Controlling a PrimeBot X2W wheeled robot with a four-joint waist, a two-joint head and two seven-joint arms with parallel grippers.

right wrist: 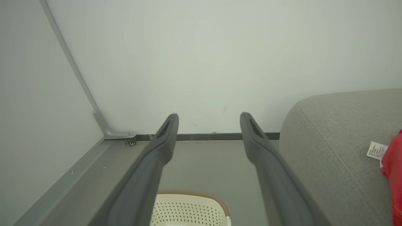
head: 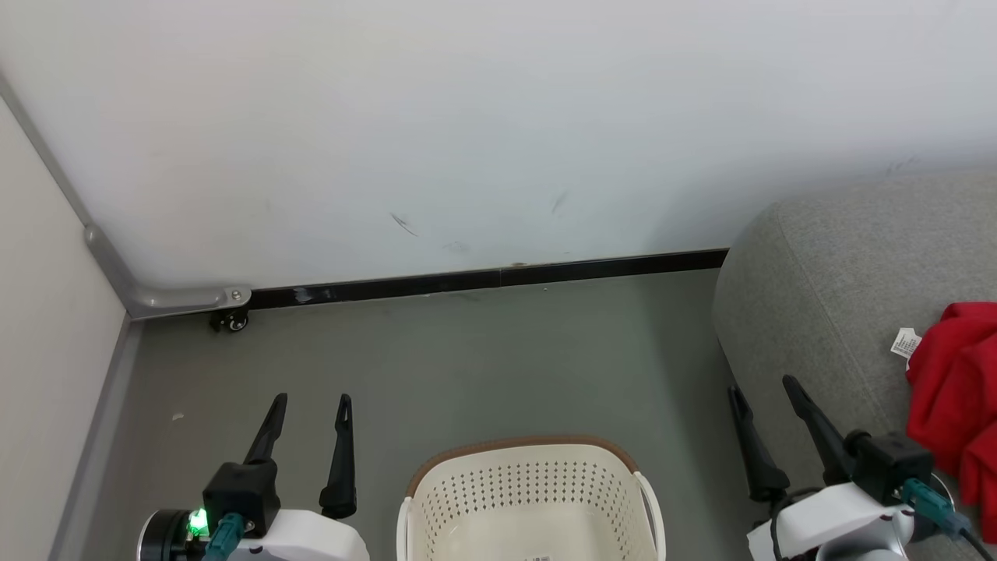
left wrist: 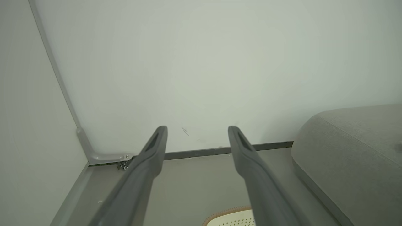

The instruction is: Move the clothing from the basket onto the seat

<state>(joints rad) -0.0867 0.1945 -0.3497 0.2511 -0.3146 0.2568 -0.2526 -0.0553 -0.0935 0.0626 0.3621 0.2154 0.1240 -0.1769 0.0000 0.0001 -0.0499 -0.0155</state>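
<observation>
Red clothing (head: 954,389) with a white label lies on the grey seat (head: 818,312) at the right; a strip of the clothing (right wrist: 394,175) shows at the right wrist view's edge on the seat (right wrist: 329,141). The cream basket (head: 530,499) with a brown rim stands on the floor at bottom centre, and the part of its inside that I see holds no clothing. My left gripper (head: 311,401) is open to the left of the basket, nothing between its fingers. My right gripper (head: 763,386) is open between basket and seat, also holding nothing. The basket rim (left wrist: 229,218) (right wrist: 191,204) lies below both pairs of fingers.
A white wall with a dark baseboard (head: 498,276) runs behind. A grey panel (head: 47,312) with a metal bracket and small caster (head: 232,319) closes off the left. Grey floor (head: 483,366) lies between the basket and the wall.
</observation>
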